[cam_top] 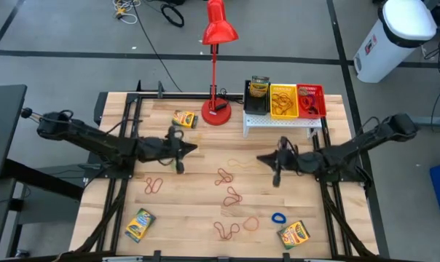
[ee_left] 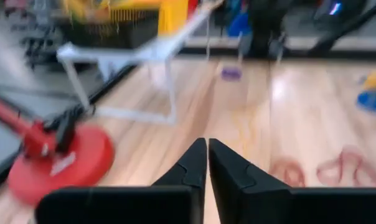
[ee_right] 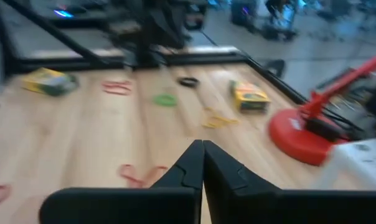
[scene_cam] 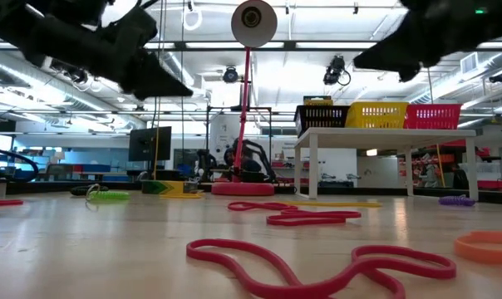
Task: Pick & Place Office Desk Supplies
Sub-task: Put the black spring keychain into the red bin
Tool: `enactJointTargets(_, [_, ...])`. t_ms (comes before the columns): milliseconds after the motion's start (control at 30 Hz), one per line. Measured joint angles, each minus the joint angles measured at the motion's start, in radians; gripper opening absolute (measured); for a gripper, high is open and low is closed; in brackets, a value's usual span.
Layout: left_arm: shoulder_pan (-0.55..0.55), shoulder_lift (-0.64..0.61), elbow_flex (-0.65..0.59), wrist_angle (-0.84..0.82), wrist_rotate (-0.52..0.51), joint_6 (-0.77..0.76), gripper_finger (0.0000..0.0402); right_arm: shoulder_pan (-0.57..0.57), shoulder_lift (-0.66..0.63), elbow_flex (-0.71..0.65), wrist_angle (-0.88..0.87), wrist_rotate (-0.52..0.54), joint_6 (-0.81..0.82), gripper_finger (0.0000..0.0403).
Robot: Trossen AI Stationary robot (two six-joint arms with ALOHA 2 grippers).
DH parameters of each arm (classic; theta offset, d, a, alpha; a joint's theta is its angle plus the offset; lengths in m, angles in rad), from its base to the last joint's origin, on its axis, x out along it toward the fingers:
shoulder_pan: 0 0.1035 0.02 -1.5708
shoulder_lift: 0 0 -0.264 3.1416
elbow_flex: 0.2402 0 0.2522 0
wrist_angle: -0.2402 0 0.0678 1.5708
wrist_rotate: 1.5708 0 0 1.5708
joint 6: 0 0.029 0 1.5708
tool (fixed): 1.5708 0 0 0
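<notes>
Two clenched, empty hands, left hand (cam_top: pixel 178 151) and right hand (cam_top: pixel 277 159), hover over the wooden worktop (cam_top: pixel 191 218); thin red rubber-band loops (cam_top: pixel 224 176) lie between them, slightly nearer the right hand.

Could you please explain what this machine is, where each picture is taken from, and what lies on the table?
It is a robot with two dark arms at a wooden table. One picture looks straight down, one looks level across the tabletop, and one comes from each wrist. The left gripper and right gripper hover over the middle, both shut and holding nothing. Rubber bands lie scattered, mostly red, with crayon boxes near three corners. At the back, a white shelf carries black, yellow and red bins, beside a red lamp.
</notes>
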Motion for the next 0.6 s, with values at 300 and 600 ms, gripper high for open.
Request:
enactJointTargets(300, [-0.143, 0.005, 0.067, -0.444, -0.1, -0.358, 0.0086, 0.148, 0.0, -0.177, 0.283, 0.086, 0.005, 0.0008])
enactJointTargets(600, [-0.154, 0.04, 0.17, -0.873, -0.112, -0.55, 0.0132, 0.153, 0.001, -0.246, 0.403, 0.105, 0.029, 0.002])
